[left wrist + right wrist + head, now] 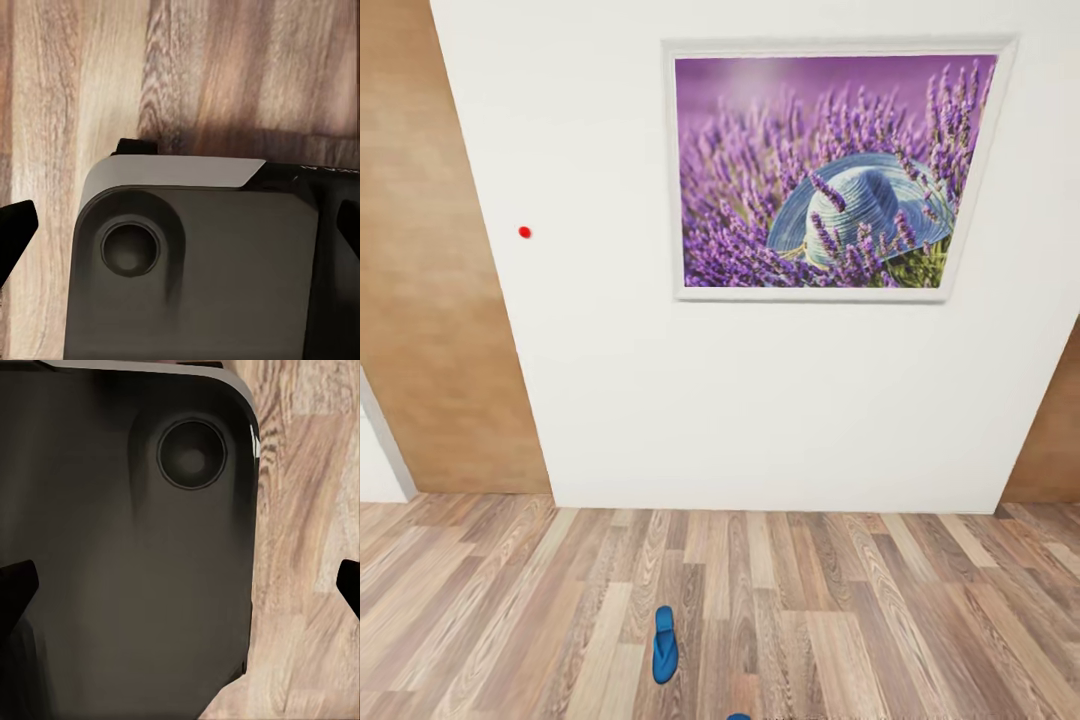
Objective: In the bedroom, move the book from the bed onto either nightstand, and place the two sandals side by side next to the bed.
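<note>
Blue sandal [665, 645] lies on the plank floor [860, 600] before the white wall [610, 380], a second blue tip [738, 716] beside. Both grippers' fingertips [15, 229] [16, 585] sit spread apart over the robot's dark base [225, 277], holding nothing.

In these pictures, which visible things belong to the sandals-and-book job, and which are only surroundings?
Belong to the job:
- blue sandal lying on the wood floor
- a blue scrap at the head view's lower edge, possibly the second sandal; too little shows to tell

Only surroundings:
- framed lavender picture
- white wall
- small red dot on the wall
</note>
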`<state>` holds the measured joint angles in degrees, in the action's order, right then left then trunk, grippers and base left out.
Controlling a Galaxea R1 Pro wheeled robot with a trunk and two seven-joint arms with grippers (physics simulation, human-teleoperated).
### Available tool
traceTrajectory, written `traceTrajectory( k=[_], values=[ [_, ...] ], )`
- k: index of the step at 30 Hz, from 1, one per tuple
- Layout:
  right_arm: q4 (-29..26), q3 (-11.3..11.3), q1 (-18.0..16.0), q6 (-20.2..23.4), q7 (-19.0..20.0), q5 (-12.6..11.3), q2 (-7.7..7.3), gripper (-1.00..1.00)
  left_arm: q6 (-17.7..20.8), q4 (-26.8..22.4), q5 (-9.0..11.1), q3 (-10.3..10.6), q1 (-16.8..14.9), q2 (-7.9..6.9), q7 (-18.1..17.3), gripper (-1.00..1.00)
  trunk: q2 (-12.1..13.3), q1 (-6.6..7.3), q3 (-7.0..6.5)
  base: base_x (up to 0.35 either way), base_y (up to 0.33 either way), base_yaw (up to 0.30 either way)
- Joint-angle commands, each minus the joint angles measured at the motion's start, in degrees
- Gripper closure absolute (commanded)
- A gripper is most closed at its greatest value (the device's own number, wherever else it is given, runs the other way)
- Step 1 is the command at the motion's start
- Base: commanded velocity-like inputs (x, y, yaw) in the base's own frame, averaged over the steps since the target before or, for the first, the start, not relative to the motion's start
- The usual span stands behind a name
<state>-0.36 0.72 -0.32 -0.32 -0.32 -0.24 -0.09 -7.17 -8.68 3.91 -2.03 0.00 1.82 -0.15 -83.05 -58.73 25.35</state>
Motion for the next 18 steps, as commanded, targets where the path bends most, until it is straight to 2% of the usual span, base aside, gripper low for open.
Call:
traceTrajectory(
  k=[1,18],
  values=[
    [0.00,0.07,-0.03,-0.03,-0.03,-0.02,0.00,-1.00,-0.13,-0.02,0.41,-0.16,0.00,0.02,-0.02,-1.00,-0.03,0.00,0.05,0.000,0.000,-0.283],
    [0.00,0.07,-0.03,-0.03,-0.02,-0.01,0.00,-1.00,-0.13,-0.02,0.39,-0.16,0.00,0.02,-0.02,-1.00,-0.03,0.00,0.05,0.000,0.000,-0.283]
  ],
)
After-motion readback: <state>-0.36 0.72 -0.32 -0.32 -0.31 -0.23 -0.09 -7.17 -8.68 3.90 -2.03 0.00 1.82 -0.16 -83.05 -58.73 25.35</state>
